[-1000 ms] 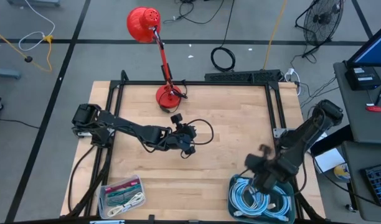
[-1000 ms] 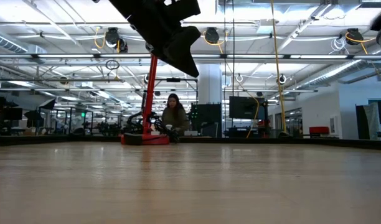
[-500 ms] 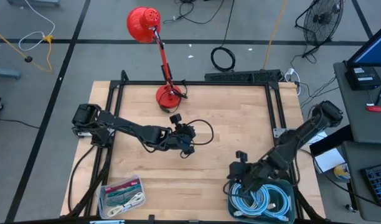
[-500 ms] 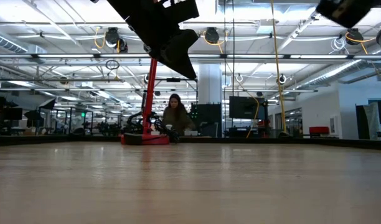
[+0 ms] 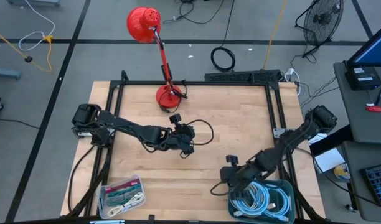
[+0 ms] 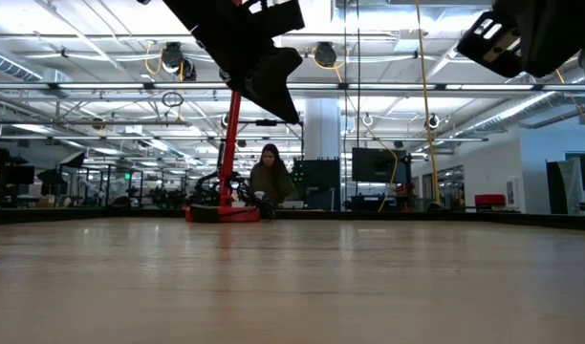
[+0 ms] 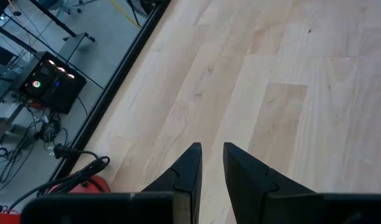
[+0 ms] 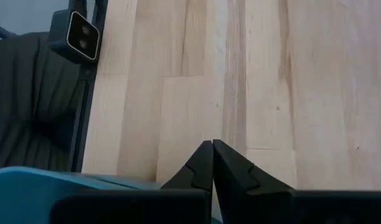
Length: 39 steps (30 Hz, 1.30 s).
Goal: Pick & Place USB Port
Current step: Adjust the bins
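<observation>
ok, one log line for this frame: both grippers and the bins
left gripper: mid-table, slightly open, empty | right gripper: shut, empty, beside teal bin of blue cables | clear tub of cables: front-left corner

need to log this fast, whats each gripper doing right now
Left gripper: fingers slightly apart, nothing between them, above the table's middle.
Right gripper: shut, empty, by the teal bin of cables.

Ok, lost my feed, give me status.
Left gripper slightly parted, empty, mid-table. Right gripper shut, empty, beside blue cable bin. No USB port identifiable. Table between the arms bare.
</observation>
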{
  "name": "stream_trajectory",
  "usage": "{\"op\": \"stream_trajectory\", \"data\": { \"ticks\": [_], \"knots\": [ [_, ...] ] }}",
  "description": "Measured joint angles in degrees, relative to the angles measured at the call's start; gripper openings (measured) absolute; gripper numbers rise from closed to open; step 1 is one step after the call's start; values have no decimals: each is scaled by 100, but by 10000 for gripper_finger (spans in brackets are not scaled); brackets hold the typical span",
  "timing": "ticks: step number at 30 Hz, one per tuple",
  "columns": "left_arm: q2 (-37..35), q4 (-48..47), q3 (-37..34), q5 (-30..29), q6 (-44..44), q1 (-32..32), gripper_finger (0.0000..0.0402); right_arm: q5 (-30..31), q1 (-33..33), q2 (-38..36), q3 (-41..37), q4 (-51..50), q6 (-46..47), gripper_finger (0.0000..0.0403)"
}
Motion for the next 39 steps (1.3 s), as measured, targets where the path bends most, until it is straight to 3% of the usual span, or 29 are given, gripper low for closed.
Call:
{"op": "stream_trajectory", "data": {
  "ticks": [10, 18, 21, 24, 26, 31, 39],
  "knots": [
    [0, 2, 0, -2, -35, 0, 69, 62, 236, -11, 11, -142, 246, 0],
    [0, 2, 0, -56, -104, -1, 69, 29, 256, -41, 343, 260, -591, 0],
    [-8, 15, -1, -510, -53, -48, 69, 608, 306, -65, 634, 164, -1211, 0],
    [-233, -4, -13, -1287, 356, -114, 69, 1622, 421, -219, 863, 151, -2041, 0],
    [-605, -109, -13, -1463, 617, -117, 69, 2344, 505, -407, 874, 222, -2476, 0],
    [-1925, -785, -7, -874, 511, -23, 69, 3152, 503, -763, 868, 378, -3128, 0],
    [-3998, -1189, -672, 683, 71, -275, 69, 3322, 279, -870, 642, 954, -4191, 0]
  ]
}}
